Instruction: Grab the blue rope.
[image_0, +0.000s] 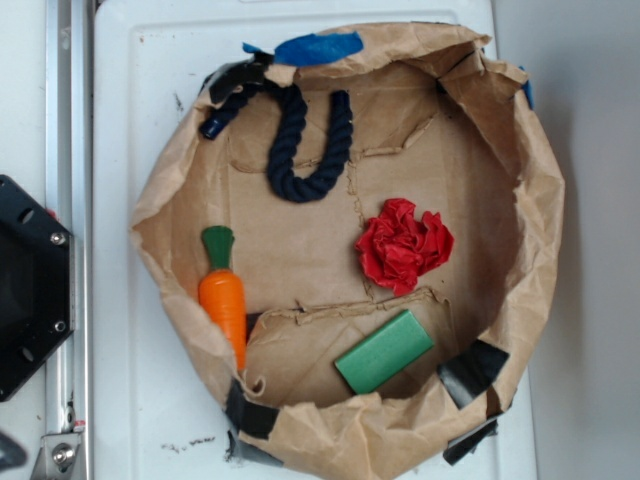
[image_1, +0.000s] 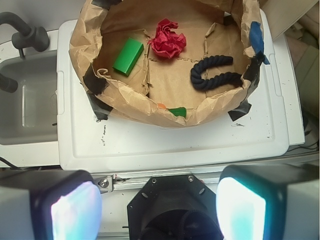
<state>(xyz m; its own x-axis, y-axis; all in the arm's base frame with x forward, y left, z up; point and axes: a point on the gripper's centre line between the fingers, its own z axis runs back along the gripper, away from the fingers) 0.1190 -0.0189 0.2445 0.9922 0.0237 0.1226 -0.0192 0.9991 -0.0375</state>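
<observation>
Here the gripper (image_1: 159, 210) hangs high over the near side of the white lid (image_1: 170, 145), jaws spread wide and holding nothing.

Its two pale pads (image_1: 75, 212) frame the wrist view's bottom corners, looking down at a crumpled brown paper nest (image_0: 540, 200) with raised, taped walls — open floor in the middle. The blue rope (image_0: 300, 150) lies inside, bent into a U against the far-left wall in the exterior view, one end just inside the rim near the black and blue tape. It sits well apart from the jaws. A red crumpled ball (image_0: 402, 245), green block (image_0: 384, 351) and toy carrot (image_0: 224, 295) share the nest — none touching the rope.
</observation>
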